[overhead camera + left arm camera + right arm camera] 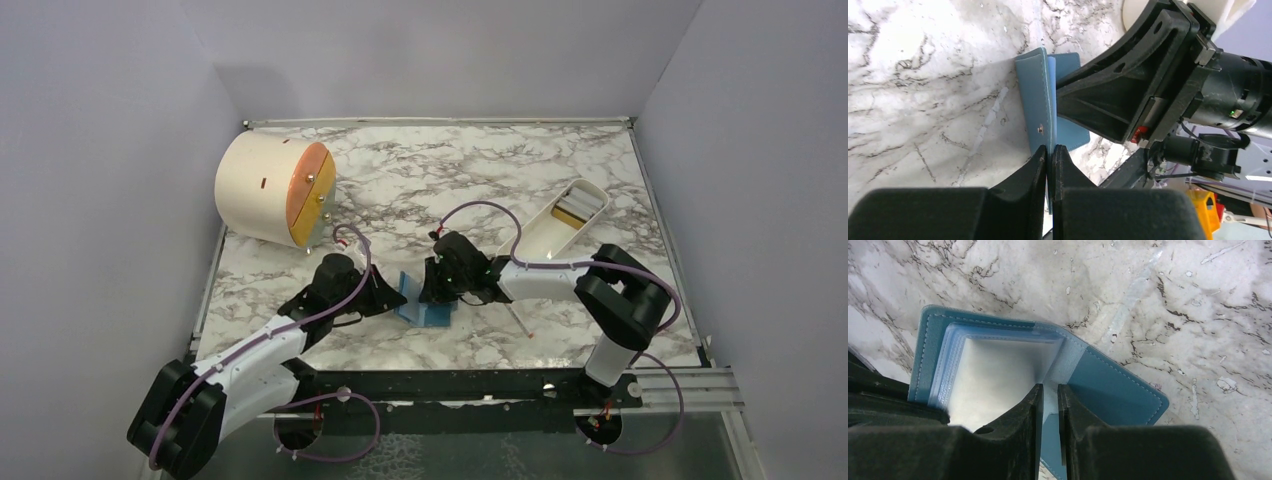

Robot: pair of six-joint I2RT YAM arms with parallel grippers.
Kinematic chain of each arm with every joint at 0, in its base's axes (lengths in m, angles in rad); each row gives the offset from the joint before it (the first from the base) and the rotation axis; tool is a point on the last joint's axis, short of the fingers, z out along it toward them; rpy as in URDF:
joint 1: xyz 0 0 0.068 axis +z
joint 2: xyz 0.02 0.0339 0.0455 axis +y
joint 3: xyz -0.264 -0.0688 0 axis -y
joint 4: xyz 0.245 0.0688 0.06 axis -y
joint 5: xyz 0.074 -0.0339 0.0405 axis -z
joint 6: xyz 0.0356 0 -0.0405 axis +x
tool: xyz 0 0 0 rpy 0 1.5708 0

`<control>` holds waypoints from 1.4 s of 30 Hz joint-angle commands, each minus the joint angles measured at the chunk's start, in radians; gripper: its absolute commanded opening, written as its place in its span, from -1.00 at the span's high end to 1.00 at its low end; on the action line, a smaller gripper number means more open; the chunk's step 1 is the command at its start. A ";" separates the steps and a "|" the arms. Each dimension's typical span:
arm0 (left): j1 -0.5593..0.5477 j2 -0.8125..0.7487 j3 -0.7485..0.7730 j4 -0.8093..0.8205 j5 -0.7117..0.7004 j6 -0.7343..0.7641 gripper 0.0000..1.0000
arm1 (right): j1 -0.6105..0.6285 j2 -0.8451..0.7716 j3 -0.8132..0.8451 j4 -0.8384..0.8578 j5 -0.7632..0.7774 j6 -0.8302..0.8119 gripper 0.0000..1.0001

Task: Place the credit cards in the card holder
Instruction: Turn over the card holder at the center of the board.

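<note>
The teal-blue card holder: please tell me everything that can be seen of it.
The teal-blue folding card holder looks like stitched leather, with a round metal snap and clear plastic sleeves inside. It is open: one flap lies flat on the marble table, the other stands up, pinched at its edge by the left gripper. The right gripper, nearly closed, reaches into the fold; whether it grips anything is unclear.

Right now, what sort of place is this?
Probably a robot test cell in a lab: a marble-patterned tabletop boxed in by plain lilac wall panels, a left arm and right arm mounted on a black rail, and staged props such as a teal card holder.
</note>
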 commanded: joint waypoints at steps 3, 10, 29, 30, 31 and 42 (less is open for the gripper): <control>0.000 -0.036 -0.042 0.091 0.088 -0.044 0.76 | 0.006 0.034 -0.037 0.089 0.001 -0.039 0.65; 0.000 -0.054 -0.062 0.123 0.093 -0.034 0.82 | 0.006 0.027 -0.054 0.122 0.001 -0.064 0.66; 0.000 -0.106 -0.109 0.169 0.098 -0.034 1.00 | 0.006 -0.018 -0.117 0.182 -0.013 -0.046 0.61; 0.000 -0.107 -0.108 0.163 0.090 -0.028 1.00 | 0.006 -0.028 -0.117 0.174 -0.011 -0.045 0.55; 0.000 -0.107 -0.106 0.152 0.081 -0.022 1.00 | 0.006 -0.043 -0.112 0.160 -0.006 -0.044 0.49; -0.001 -0.121 -0.069 0.058 0.013 0.024 1.00 | 0.005 -0.247 -0.103 0.081 -0.032 0.019 -0.27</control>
